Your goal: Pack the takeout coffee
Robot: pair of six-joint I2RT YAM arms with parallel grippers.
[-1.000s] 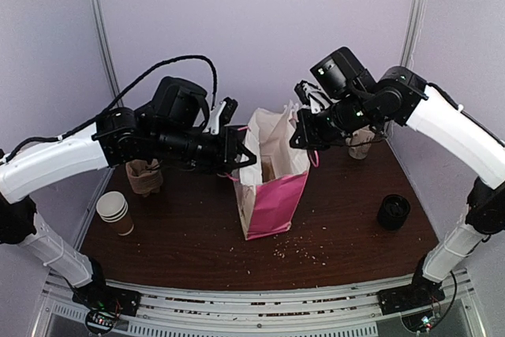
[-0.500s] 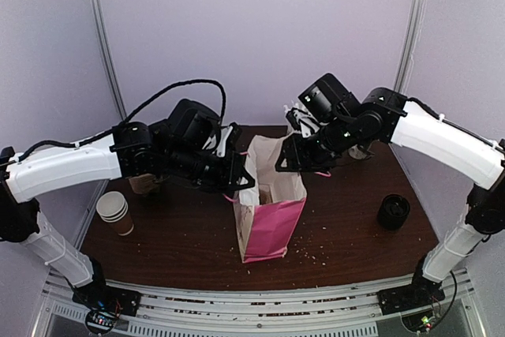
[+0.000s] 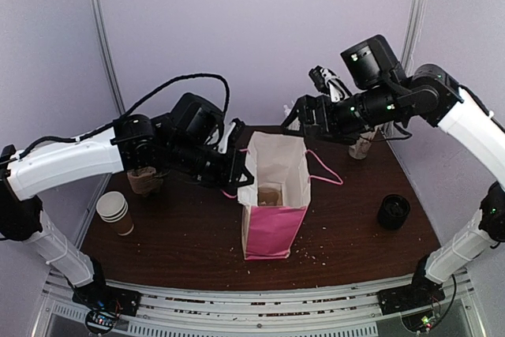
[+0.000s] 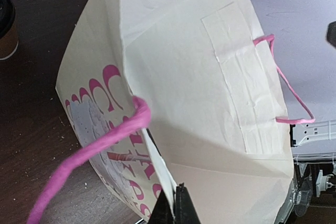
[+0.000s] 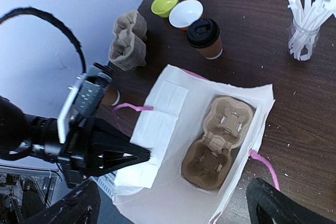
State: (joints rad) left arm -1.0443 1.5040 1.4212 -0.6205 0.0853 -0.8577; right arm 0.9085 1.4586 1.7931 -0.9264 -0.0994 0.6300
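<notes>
- dark wood surface (image 3: 355,219) carries the whole set-up.
- right arm (image 3: 465,120) has lifted back off the bag. its jaws, shut a second ago, now gape wide with nothing in them.
- left arm (image 3: 71,159) still pinches the bag's left rim, jaws closed tight on the paper.
- pink-and-white paper bag (image 3: 272,222) now stands open and upright.
- cardboard cup carrier (image 5: 220,140) lies in the bag's bottom, its wells empty.
- takeout coffee (image 5: 205,37) stands on the surface behind the bag, just beside the white bowl (image 5: 185,13). the right arm looks free to fetch it.
</notes>
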